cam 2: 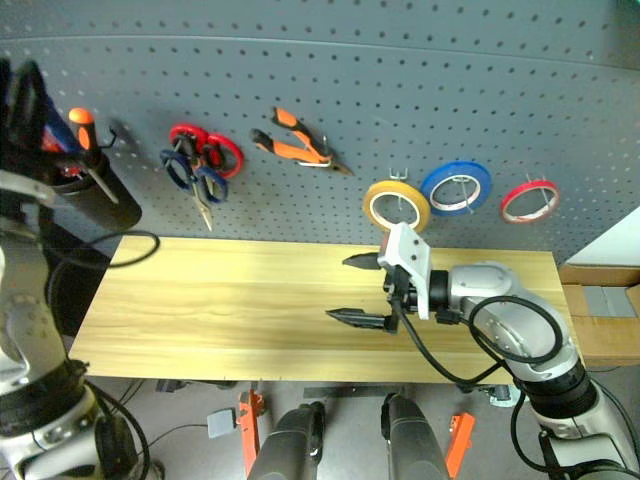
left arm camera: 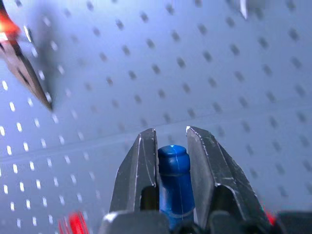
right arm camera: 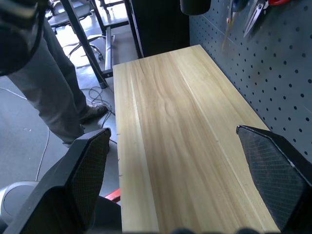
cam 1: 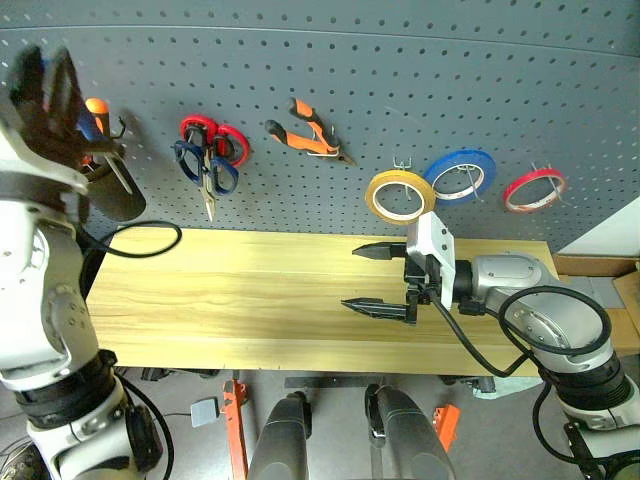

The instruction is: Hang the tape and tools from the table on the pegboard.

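No legible text or labels.

Left gripper (left arm camera: 170, 141): raised high at far left, fingers clamped on a blue handle (left arm camera: 173, 168). Right gripper (cam 1: 385, 280): level, pointing left over the table's right half, fingers spread wide, empty.

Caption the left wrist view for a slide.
Left gripper clamps the blue-handled screwdriver before the pegboard.
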